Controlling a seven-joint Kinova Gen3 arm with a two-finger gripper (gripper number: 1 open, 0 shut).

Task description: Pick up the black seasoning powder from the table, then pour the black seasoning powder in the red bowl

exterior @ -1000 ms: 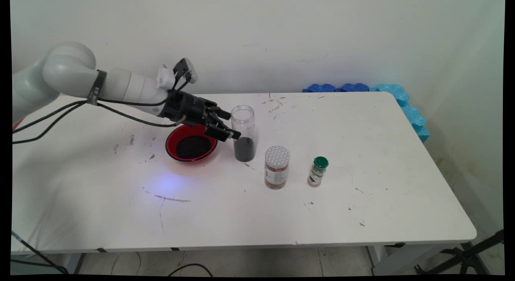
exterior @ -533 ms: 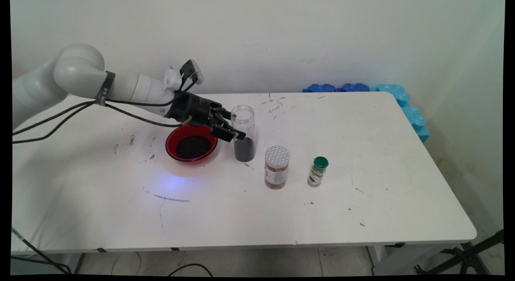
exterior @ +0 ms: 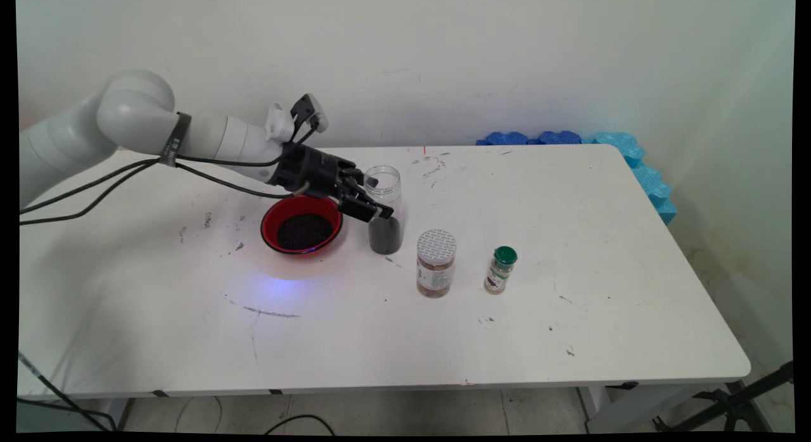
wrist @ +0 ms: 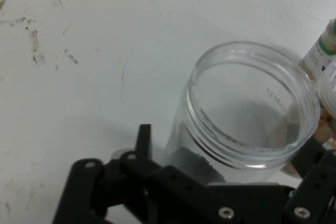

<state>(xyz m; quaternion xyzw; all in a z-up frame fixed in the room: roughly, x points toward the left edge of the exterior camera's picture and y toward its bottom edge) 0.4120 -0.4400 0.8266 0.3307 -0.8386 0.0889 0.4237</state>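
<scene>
The pincer (exterior: 372,209) is spread wide around the clear jar (exterior: 384,209), not closed on it. A red bowl (exterior: 301,225) sits at the jar's nine o'clock on the bench (exterior: 570,271).

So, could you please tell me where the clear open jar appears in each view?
Main view: the clear jar stands centre-left, right of the red bowl.
Hand view: the clear jar fills the centre-right.
Shared landmark: the green-capped bottle, at the hand view's right edge.

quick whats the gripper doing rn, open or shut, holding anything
gripper: open, holding nothing; its fingers straddle the clear jar, one on each side.
</scene>
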